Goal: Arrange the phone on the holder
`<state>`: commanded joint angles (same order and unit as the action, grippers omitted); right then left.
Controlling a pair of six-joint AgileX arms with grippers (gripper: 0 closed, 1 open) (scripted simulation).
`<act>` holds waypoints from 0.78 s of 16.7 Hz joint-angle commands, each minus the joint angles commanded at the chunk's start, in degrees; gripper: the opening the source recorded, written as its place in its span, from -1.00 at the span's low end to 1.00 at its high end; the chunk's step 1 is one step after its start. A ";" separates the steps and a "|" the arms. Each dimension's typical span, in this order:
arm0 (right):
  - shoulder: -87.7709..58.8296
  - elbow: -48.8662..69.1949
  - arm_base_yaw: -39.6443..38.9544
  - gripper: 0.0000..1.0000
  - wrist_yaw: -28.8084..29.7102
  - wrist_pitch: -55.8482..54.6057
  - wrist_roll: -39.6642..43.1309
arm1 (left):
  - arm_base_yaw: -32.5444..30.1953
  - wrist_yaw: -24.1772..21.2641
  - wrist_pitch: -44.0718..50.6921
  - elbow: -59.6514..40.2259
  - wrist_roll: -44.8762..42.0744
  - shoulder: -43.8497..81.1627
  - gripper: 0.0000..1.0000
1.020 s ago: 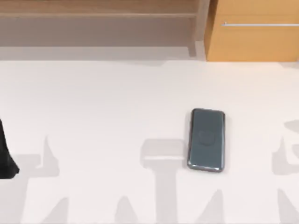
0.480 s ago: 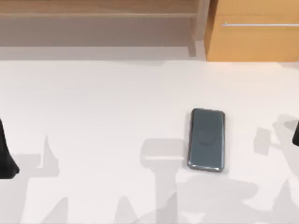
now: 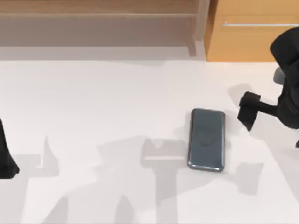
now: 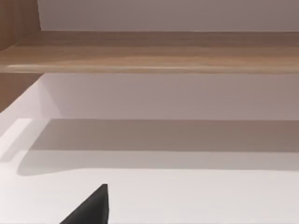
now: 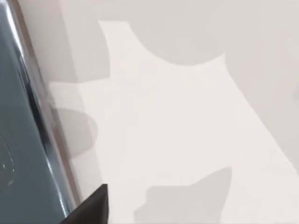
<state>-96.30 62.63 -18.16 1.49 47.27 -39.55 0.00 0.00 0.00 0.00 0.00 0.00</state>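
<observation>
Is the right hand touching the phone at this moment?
Apart. In the top view the right hand sits to the right of the phone, with a strip of bare white table between them.

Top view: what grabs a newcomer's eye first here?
The phone stands out first: a dark glossy slab lying flat on the white table, right of centre, untouched. Next is the right arm's end effector, a black shape reaching in from the table's right side, beside the phone but apart from it. The left end effector sits parked at the left edge, and a wooden cabinet runs along the back.
</observation>
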 joint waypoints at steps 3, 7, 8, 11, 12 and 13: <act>-9.33 9.93 -3.87 1.00 -0.08 5.56 -1.63 | 0.00 0.00 0.00 0.00 0.00 0.00 1.00; -17.63 20.45 -8.20 1.00 -0.17 10.96 -2.14 | 0.00 0.00 0.00 0.00 0.00 0.00 1.00; -19.09 22.66 -9.16 1.00 -0.21 11.99 -2.05 | 0.00 0.00 0.00 0.00 0.00 0.00 1.00; -22.00 27.94 -11.51 1.00 -0.35 14.21 -1.41 | 0.00 0.00 0.00 0.00 0.00 0.00 1.00; -22.61 29.26 -12.11 1.00 -0.40 14.72 -1.17 | 0.00 0.00 0.00 0.00 0.00 0.00 1.00; -23.00 30.18 -12.54 1.00 -0.45 15.05 -0.98 | 0.00 0.00 0.00 0.00 0.00 0.00 1.00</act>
<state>-119.31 92.81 -30.70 1.04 62.32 -40.53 0.00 0.00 0.00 0.00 0.00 0.00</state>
